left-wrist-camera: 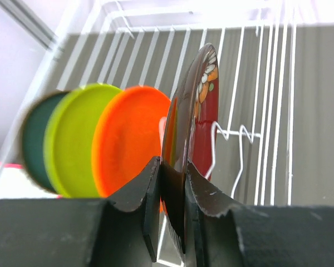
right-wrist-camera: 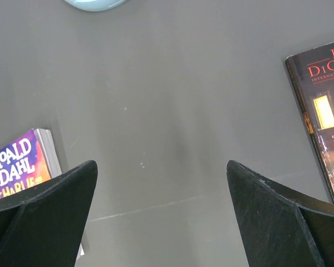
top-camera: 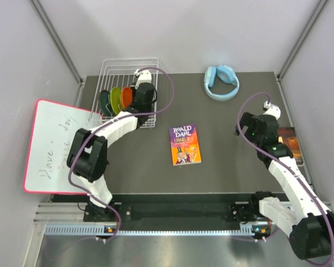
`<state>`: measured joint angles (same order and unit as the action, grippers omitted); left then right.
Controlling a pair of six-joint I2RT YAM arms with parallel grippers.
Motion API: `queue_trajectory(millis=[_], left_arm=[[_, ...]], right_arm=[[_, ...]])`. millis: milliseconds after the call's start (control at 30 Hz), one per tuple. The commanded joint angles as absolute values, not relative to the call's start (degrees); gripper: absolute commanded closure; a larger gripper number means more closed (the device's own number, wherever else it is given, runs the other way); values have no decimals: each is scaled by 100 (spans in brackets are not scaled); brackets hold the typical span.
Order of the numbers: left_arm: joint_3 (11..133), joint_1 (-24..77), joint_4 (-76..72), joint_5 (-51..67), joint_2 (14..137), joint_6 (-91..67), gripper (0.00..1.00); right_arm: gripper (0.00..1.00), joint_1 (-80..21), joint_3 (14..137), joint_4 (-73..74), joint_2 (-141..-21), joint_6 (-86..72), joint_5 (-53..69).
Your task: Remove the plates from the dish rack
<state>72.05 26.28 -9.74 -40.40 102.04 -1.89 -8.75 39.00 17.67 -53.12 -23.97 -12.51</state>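
The dish rack (top-camera: 116, 68) stands at the far left of the table (top-camera: 228, 167). Four plates stand on edge in it, in one row: the dark green plate (left-wrist-camera: 33, 146), the lime green plate (left-wrist-camera: 72, 139), the orange plate (left-wrist-camera: 131, 136) and the red patterned plate (left-wrist-camera: 196, 117). My left gripper (left-wrist-camera: 171, 167) is narrow and clamps the rim of the red patterned plate, one finger on each face. The orange plate is just beside my finger, and a wire prong (left-wrist-camera: 228, 133) rises on the other side. My right gripper (right-wrist-camera: 161, 167) hangs wide open over bare table and holds nothing. It is between a purple book (top-camera: 185, 144) and a dark book (right-wrist-camera: 323, 111). Blue headphones (top-camera: 221, 82) lie further back.
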Motion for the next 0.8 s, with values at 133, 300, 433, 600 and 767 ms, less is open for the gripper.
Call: queue_trajectory(millis=[133, 300, 433, 600, 767], left_arm=[[7532, 2988, -854, -4509, 8826, -262, 100], [7295, 3269, -309, -3843, 8438, -860, 100], [6989, 3419, -88, -3140, 8078, -1510, 100], [6330, 3419, -175, -2260, 7376, -2099, 100], [6135, 3454, -237, -1548, 7181, -2382, 100]], right_arm=[[0, -862, 3824, 1609, -5010, -2478, -722], [0, -879, 3665, 1249, -4983, -2593, -168], [0, -870, 3682, 985, -5141, -2654, 473], [0, -923, 3718, 476, -5466, -2847, 1063], [0, -1185, 3683, 36, -5423, -3190, 1476]])
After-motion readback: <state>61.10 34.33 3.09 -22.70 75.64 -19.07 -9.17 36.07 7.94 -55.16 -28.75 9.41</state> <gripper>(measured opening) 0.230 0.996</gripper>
